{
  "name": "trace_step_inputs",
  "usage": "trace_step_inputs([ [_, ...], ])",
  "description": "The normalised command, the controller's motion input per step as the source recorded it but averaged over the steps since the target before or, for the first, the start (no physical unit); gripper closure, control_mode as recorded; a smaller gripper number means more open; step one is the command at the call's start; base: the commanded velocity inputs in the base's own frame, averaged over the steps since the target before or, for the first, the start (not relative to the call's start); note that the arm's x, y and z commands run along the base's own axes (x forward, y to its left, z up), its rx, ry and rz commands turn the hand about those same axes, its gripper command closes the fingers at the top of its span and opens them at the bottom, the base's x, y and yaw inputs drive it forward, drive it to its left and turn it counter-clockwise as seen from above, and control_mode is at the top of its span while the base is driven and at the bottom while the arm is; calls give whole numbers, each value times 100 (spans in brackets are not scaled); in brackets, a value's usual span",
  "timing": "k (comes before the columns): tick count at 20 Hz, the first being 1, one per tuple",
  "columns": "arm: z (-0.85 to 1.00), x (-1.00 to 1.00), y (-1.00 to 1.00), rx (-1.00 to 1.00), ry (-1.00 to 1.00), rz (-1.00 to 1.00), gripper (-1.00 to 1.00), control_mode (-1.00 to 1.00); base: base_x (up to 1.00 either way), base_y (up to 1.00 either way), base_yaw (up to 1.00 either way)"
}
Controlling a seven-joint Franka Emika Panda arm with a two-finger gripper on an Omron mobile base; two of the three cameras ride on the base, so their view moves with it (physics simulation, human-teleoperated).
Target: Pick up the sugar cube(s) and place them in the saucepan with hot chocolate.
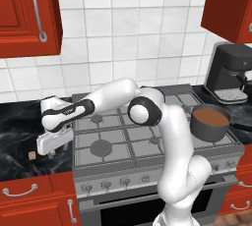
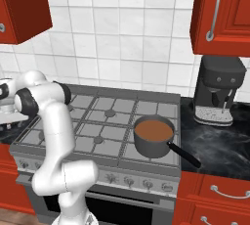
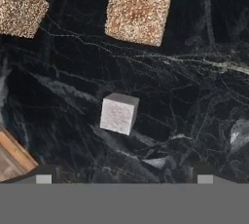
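In the hand view, a small whitish sugar cube (image 3: 119,113) lies on the black marble counter, just ahead of the gap between my finger tips. Two larger tan speckled sugar cubes (image 3: 19,6) (image 3: 139,8) lie beyond it. My gripper (image 3: 124,175) is open, its tips wide apart with nothing between them. From the left base view, the gripper (image 1: 55,151) hangs low over the counter left of the stove, with a tan cube (image 1: 32,155) beside it. The saucepan (image 1: 210,122) (image 2: 154,136), dark grey and holding brown liquid, stands on the stove's front right burner, far from the gripper.
The stove (image 1: 113,141) lies between the gripper and the saucepan. A black coffee machine (image 1: 231,72) (image 2: 217,92) stands on the counter right of the stove. Red cabinets hang above on both sides. The counter's front edge (image 3: 9,157) shows near the left finger tip.
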Motion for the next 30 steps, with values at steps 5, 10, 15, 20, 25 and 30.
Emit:
trace_step_inputs([
  [5, 0, 16, 6, 0, 4, 0, -100, -100, 0, 0, 0],
  [10, 0, 3, 20, 0, 0, 0, -100, -100, 0, 0, 0],
  [15, -1, 0, 15, -1, -2, 0, -100, -100, 0, 0, 0],
  [20, -11, 0, 5, -2, -1, 0, -100, -100, 0, 0, 0],
  [25, -11, 0, 1, -5, 0, 0, -100, -100, 0, 0, 0],
  [30, -9, 1, 1, -7, 0, 0, -100, -100, 0, 0, 0],
])
